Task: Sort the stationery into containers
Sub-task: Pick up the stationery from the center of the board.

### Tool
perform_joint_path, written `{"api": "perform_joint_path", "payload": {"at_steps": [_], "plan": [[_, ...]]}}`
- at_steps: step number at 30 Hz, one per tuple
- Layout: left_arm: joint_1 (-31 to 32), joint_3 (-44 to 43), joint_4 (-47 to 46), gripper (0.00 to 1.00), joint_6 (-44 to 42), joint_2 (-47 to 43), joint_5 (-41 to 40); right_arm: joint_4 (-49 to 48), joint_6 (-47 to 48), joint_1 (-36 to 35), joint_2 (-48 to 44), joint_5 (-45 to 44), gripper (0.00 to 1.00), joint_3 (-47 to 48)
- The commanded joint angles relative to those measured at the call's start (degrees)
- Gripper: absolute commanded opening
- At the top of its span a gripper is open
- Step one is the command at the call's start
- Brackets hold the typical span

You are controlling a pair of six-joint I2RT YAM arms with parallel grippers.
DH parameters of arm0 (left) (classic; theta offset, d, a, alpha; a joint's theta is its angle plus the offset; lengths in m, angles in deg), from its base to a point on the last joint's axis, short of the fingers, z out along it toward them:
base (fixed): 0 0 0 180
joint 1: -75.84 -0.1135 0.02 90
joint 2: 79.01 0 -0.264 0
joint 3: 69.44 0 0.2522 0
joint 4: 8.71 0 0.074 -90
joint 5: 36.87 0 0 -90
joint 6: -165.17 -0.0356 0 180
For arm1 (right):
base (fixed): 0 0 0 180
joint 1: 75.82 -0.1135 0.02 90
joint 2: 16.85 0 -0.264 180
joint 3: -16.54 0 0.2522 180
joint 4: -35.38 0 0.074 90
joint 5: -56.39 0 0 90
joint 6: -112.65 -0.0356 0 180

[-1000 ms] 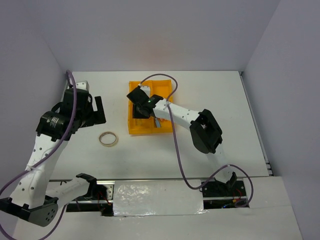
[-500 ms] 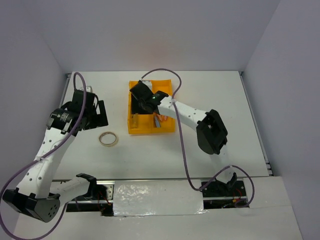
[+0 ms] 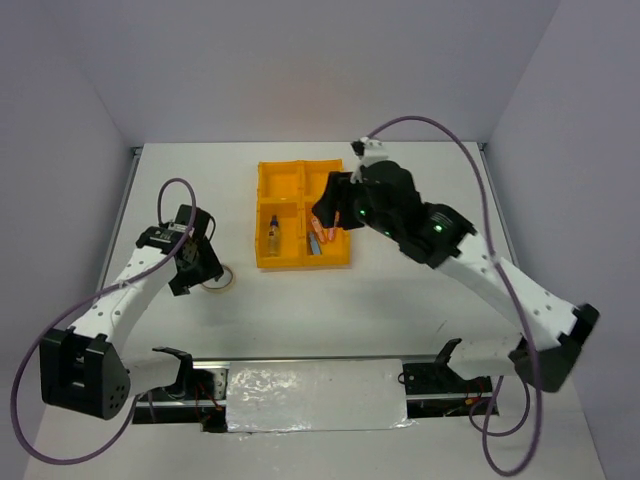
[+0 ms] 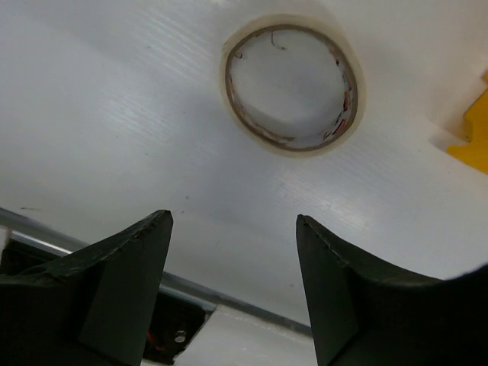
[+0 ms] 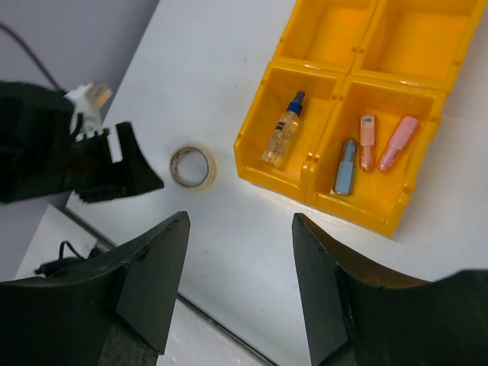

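The beige tape ring (image 4: 290,88) lies flat on the white table, also seen in the top view (image 3: 224,281) and the right wrist view (image 5: 192,166). My left gripper (image 4: 232,221) is open and empty, low over the table just beside the ring (image 3: 200,270). The orange-yellow tray (image 3: 262,200) holds the clear bottle with blue cap (image 5: 284,130) in its near-left compartment. The light-blue stick (image 5: 345,166) and two pink sticks (image 5: 367,141) lie in the near-right one. My right gripper (image 5: 240,221) is open and empty, raised above the tray (image 3: 328,212). The small clear-grey roll is not visible.
The tray's two far compartments (image 5: 328,30) look empty. A tray corner (image 4: 476,137) shows right of the ring. The table's front edge with metal rail (image 4: 191,293) runs close below my left fingers. Grey walls enclose the table.
My left gripper came down to beside the tape ring. My right gripper lifted out of the tray and the arm swung to the right.
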Motion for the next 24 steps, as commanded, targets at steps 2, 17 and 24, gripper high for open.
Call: {"api": "perform_joint_path", "payload": {"at_steps": [2,17,24], "plan": [[-0.63,1.68,-8.73,0.78,6.80,2.67,-0.59,2.99,4.65,0.79,-9.91,3.08,0.64,-5.43],[-3.53,9.24,-17.78,0.60,15.78,11.64,-3.15,12.84,10.36,2.46,-17.76,2.99,0.65,-0.96],[-3.62,13.63,-22.26,0.43,17.11,15.86,-1.92,14.51,11.76,3.16,-18.12,3.08,0.65,1.15]]}}
